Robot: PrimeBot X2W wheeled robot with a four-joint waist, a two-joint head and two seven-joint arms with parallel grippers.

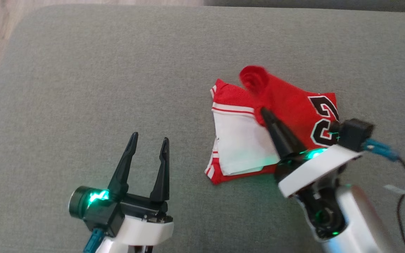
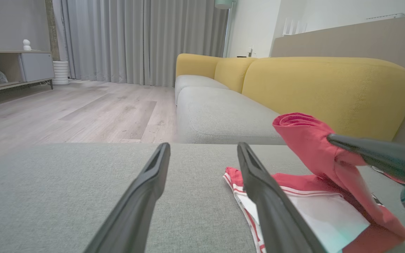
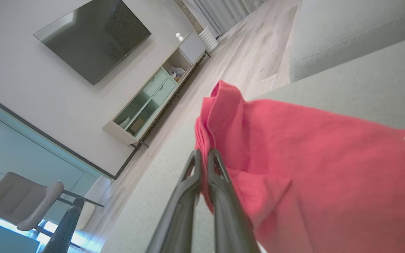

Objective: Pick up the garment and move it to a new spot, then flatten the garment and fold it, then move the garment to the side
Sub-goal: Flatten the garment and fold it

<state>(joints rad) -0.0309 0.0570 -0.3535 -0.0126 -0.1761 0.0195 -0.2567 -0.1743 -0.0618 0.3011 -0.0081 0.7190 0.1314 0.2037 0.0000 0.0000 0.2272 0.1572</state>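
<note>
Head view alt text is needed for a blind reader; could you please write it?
The right gripper pinches a raised fold of a red and white jersey on a grey cushion. The left gripper hovers open to its left.

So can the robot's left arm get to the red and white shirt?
Probably yes. The open left fingers sit beside the red and white fabric shirt, with bare grey cushion between.
</note>
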